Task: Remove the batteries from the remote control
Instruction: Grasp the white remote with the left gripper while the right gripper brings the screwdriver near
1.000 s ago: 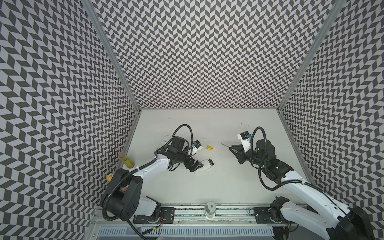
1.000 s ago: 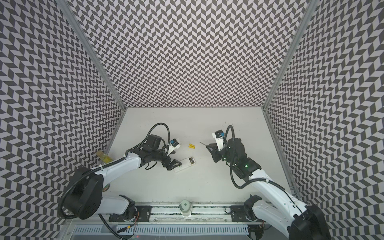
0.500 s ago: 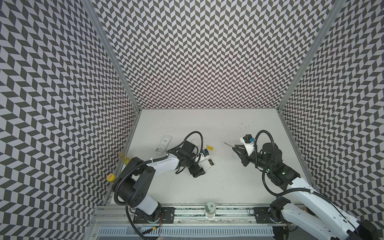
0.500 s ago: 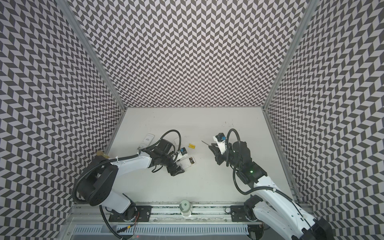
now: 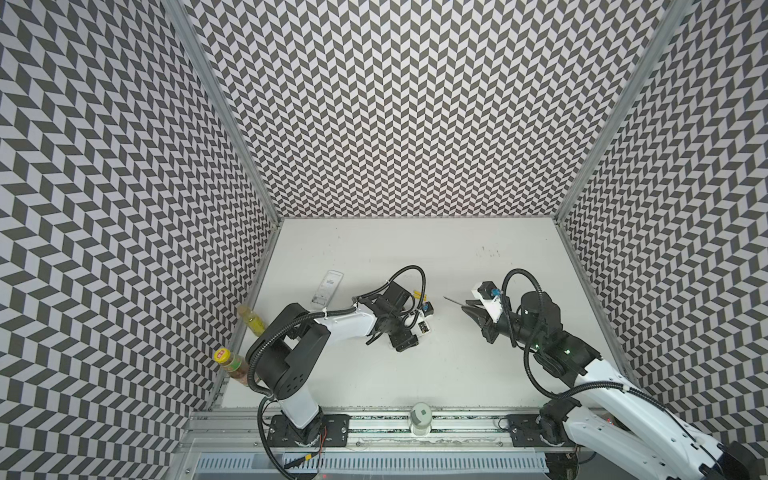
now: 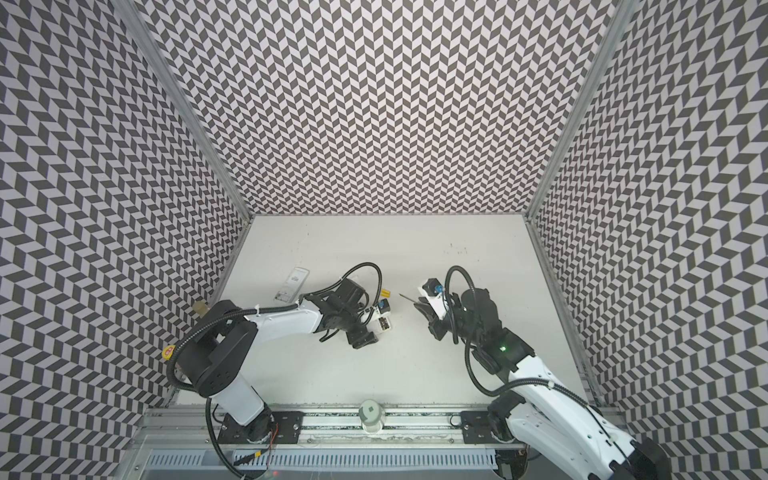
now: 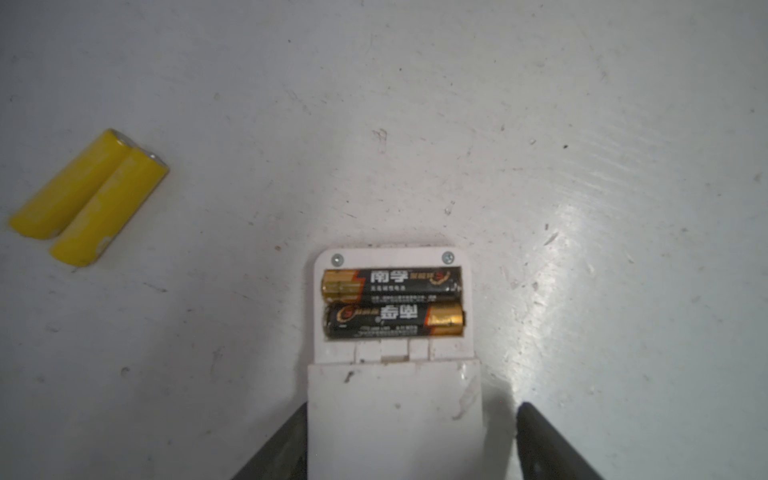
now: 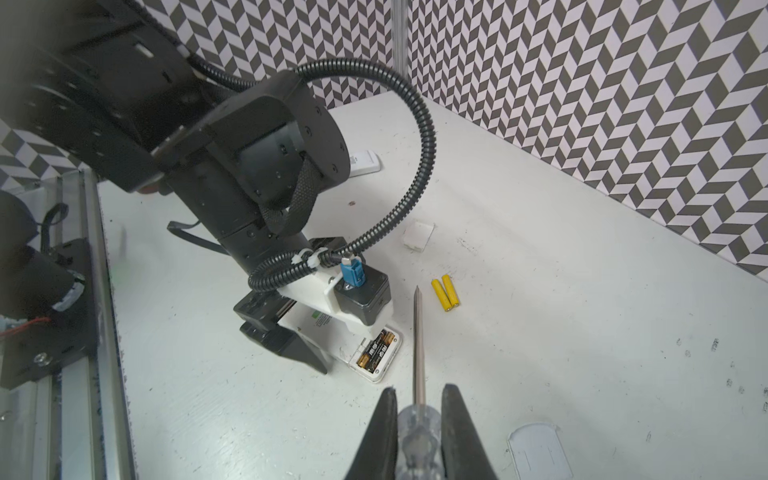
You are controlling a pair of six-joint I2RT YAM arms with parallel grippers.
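We're abt half done: 2 yellow batteries [image 7: 89,199] lie out on bench [image 7: 540,124], off to L claw's [image 7: 413,407] side. 2 black batteries [image 7: 392,302] sit in remote [image 7: 395,370], just ahead of L claw, jaws apart astride it, not yet clamped. R claw [image 8: 419,388] clamps screwdriver [image 8: 417,345].

White desk [image 5: 457,365], scuffed and speckled all over. Bore an open-backed remote [image 7: 395,407] near the middle, with two black batteries [image 7: 392,303] seated side by side in its bay. Had two yellow batteries [image 7: 89,197] lying loose nearby, touching along their lengths. Held a second remote [image 5: 328,286] toward the left wall, well apart.
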